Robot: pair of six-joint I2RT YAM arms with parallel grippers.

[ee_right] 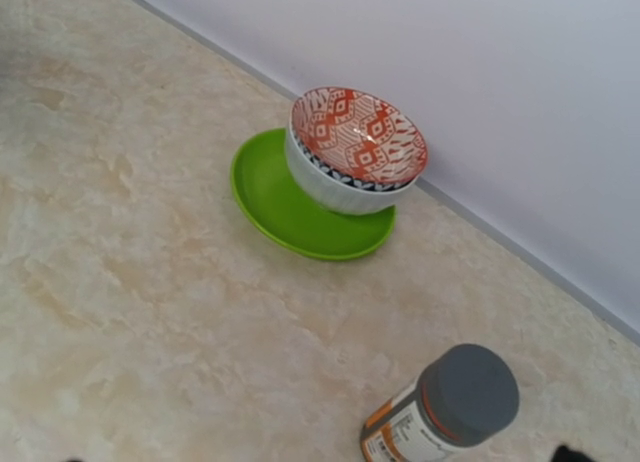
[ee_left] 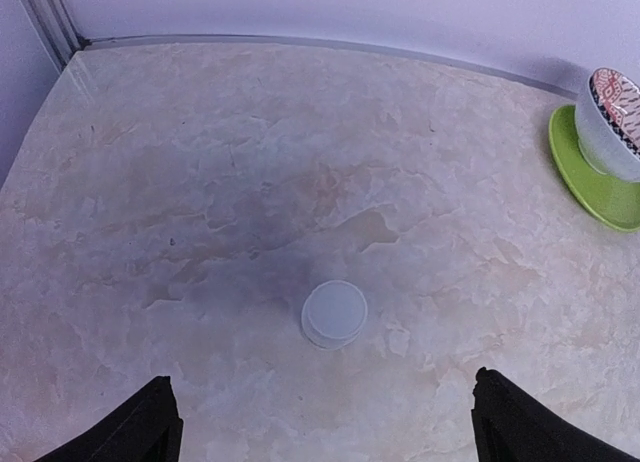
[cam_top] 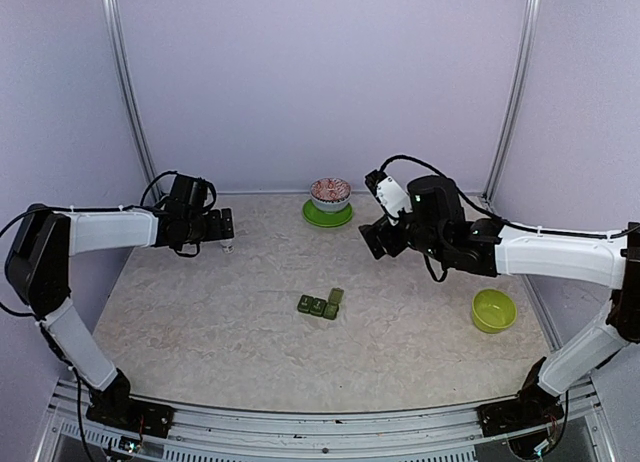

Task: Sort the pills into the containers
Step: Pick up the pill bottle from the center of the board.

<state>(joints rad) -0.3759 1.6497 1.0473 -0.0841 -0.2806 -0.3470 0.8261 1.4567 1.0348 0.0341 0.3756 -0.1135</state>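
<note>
Containers strip (cam_top: 318, 305) lengthwise left-right, left hand (cam_top: 226, 230) spread apart, right hand (cam_top: 372, 240) unclear

Reference: the containers (cam_top: 320, 304). Open table (cam_top: 200, 312) surface surrounds them on the left, right and near sides. Obstacles: patterned bowl (cam_top: 330, 192) on green plate (cam_top: 327, 219), well behind, at the back wall; lime-green bowl (cam_top: 493, 310), well apart to the right; white cap (ee_left: 334, 313), behind-left; pill bottle (ee_right: 445, 407), behind-right, near the plate.
</note>
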